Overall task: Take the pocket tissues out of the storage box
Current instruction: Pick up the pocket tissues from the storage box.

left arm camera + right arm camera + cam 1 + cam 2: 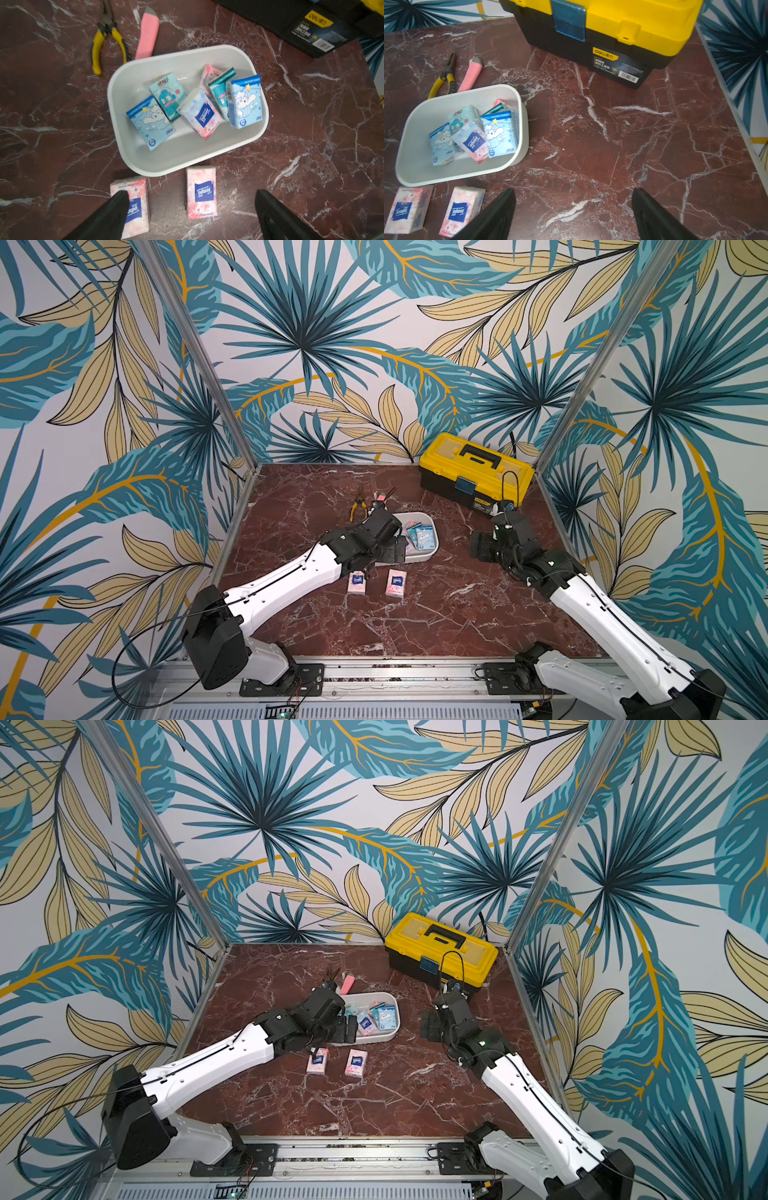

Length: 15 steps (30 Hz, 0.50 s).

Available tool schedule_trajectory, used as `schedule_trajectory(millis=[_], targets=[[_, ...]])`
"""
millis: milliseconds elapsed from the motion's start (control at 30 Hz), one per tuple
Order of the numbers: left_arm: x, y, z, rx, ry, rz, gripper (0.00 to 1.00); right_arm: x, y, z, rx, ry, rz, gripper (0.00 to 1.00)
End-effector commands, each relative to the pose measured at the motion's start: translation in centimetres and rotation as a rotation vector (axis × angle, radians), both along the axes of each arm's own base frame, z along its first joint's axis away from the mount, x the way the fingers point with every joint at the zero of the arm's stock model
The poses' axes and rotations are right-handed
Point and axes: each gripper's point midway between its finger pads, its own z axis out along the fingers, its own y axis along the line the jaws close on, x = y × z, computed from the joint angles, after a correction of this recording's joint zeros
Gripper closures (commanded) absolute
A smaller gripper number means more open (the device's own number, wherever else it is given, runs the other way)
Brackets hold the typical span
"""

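Big red marble table (415, 614) under everything, and the yellow-lidded toolbox (476, 475) sits shut at the far end, well beyond the right pincer (573, 191). That right pincer hangs above bare marble, fingers spread wide, nothing between them.

Over to the left pincer (191, 194): fingers spread wide too, gripping nothing, raised by the near rim of the white storage box (176, 153). The box lies just ahead of the left pincer and off to the left of the right one, well apart from it.

Inside it are six pocket tissues (200, 114) in a loose heap: two light blue, two teal, two pink. Some lie flat, some lean on each other toward the end nearer the right pincer.

Two more pink packets (201, 193) lie flat on the table, out of the box, just short of its near rim. One sits below the gap between the left pincer's fingers. The other is partly hidden by its left finger in the wrist view; touching or not, can't tell.

Beyond the box from the left pincer, yellow-handled pliers (104, 41) and a pink cutter (147, 35) lie side by side, the cutter's end close to the far rim.
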Motion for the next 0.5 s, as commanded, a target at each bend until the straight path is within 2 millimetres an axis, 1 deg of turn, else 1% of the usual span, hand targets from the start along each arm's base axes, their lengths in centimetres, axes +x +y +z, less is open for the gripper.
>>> schedule_trajectory(millis=[0, 133, 267, 400, 467], targets=[[1.3, 2.5, 1.1, 0.023, -0.095, 0.063, 0.0, 0.2, 2.1, -1.0, 0.055, 0.078, 0.053, 0.11], [1.9, 4.3, 2.0, -0.015, -0.17, 0.114, 0.0, 1.9, 4.4, -1.6, 0.105, 0.095, 0.072, 0.14], [2.1, 6.3, 2.8, -0.061, -0.236, 0.18, 0.0, 3.6, 6.7, -2.7, 0.136, 0.124, 0.083, 0.16], [2.0, 8.5, 3.2, -0.088, -0.298, 0.253, 0.0, 5.2, 9.0, -3.9, 0.116, 0.161, 0.107, 0.16], [1.9, 9.2, 3.4, -0.094, -0.317, 0.273, 0.0, 6.0, 10.1, -4.3, 0.102, 0.172, 0.119, 0.15]])
